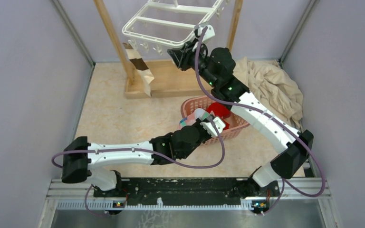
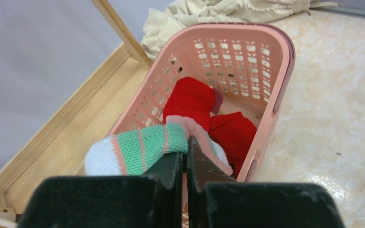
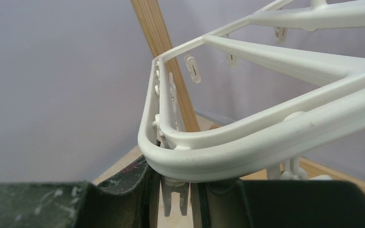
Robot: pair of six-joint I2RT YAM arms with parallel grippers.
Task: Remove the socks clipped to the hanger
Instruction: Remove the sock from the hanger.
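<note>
The white hanger hangs at the back from the wooden frame. One brown-and-beige striped sock is still clipped at its left corner. My right gripper is at the hanger's near rim, and its jaws are closed around a small dangling clip that holds no sock. My left gripper is shut on a green, pink and white striped sock and holds it over the near end of the pink basket. Red socks lie inside the basket.
The basket sits mid-table, right of centre. The wooden base and slanted posts stand behind it. A crumpled beige cloth lies at the back right. Grey walls close in both sides.
</note>
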